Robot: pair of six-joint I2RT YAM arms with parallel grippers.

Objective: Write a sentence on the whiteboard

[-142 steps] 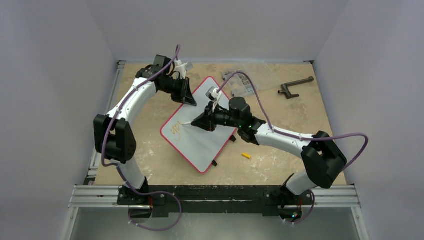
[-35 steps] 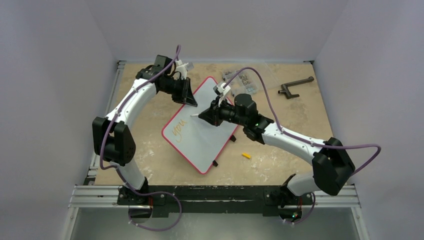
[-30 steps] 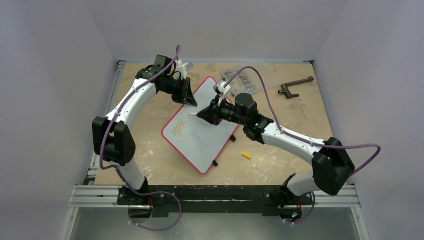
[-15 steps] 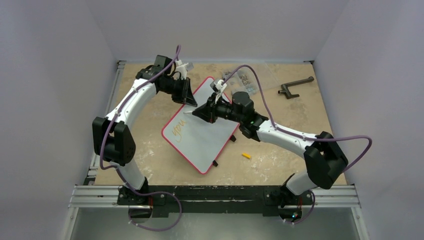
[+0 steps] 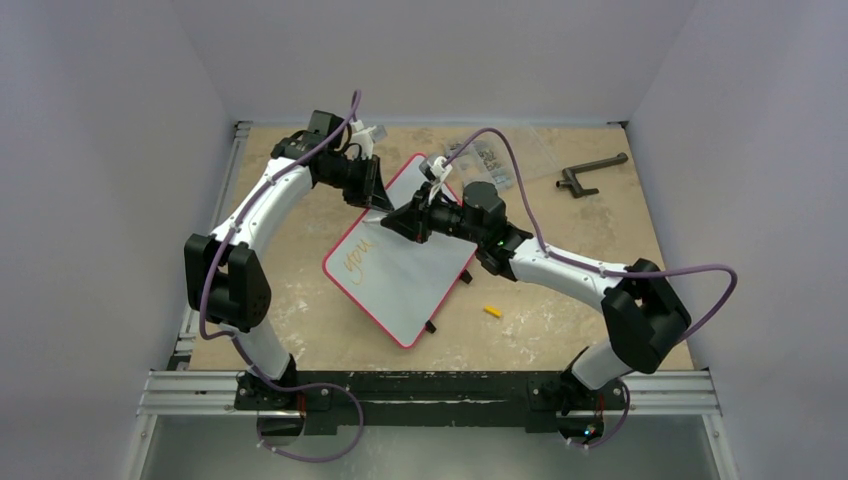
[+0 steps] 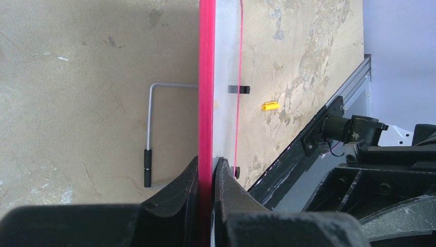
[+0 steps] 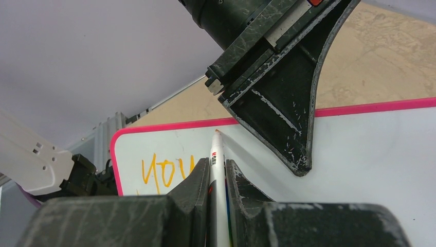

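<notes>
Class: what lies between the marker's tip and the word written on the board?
Only bare whiteboard separates the marker tip from the word "you"; the right wrist view shows it.

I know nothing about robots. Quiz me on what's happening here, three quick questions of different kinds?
1. True or false: the left gripper is shut on the rim of the whiteboard.
2. The right gripper holds: A) a marker, B) a sponge, C) nothing.
3. Fill in: the orange word on the whiteboard reads ____.
Key: 1 true; 2 A; 3 you.
</notes>
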